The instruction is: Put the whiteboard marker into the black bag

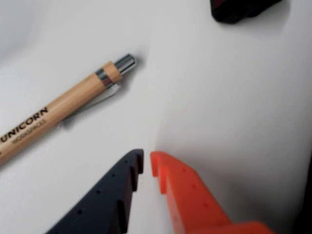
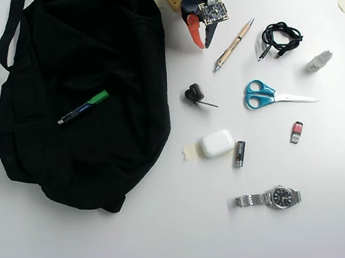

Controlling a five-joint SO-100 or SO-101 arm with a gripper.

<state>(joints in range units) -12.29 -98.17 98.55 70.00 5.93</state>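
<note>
The whiteboard marker (image 2: 83,107), black with a green cap, lies on top of the large black bag (image 2: 109,61) at the left of the overhead view. My gripper (image 2: 201,41) hangs over the white table just right of the bag's top right corner, well away from the marker. In the wrist view its black and orange fingertips (image 1: 146,165) are nearly together with nothing between them. The marker does not show in the wrist view, but the bag's edge does, at the right.
A tan-and-silver pen (image 2: 233,45) (image 1: 58,109) lies just right of the gripper. Further right are a black cable (image 2: 279,39), scissors (image 2: 267,95) and a small white bottle (image 2: 319,60). Below are a small black object (image 2: 194,93), a white earbud case (image 2: 217,143), a black stick (image 2: 240,153) and a watch (image 2: 269,198).
</note>
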